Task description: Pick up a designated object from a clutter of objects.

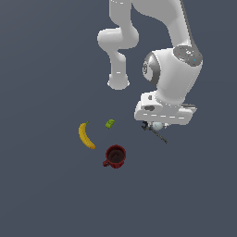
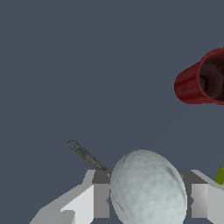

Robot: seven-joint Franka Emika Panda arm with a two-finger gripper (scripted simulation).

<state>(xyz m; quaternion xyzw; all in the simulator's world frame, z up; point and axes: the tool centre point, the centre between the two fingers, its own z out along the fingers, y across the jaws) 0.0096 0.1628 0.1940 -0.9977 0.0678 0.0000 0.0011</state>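
The small pale white ball [image 1: 158, 126] sits just under my hand, right of the clutter in the exterior view. In the wrist view the ball [image 2: 146, 188] fills the gap between my two fingers [image 2: 101, 199], which touch it on both sides. My gripper [image 2: 149, 199] is shut on the ball. The thin dark wrench [image 1: 159, 134] lies right beside the ball, and in the wrist view the wrench [image 2: 86, 156] pokes out from behind it. The hand hides most of the ball and the fingertips in the exterior view.
A dark red mug [image 1: 115, 156] stands at the exterior view's lower middle and also shows in the wrist view [image 2: 203, 81]. A yellow banana [image 1: 85, 135] lies to its left. A small green block [image 1: 109, 123] lies between banana and hand. The arm's white links [image 1: 173, 69] rise above.
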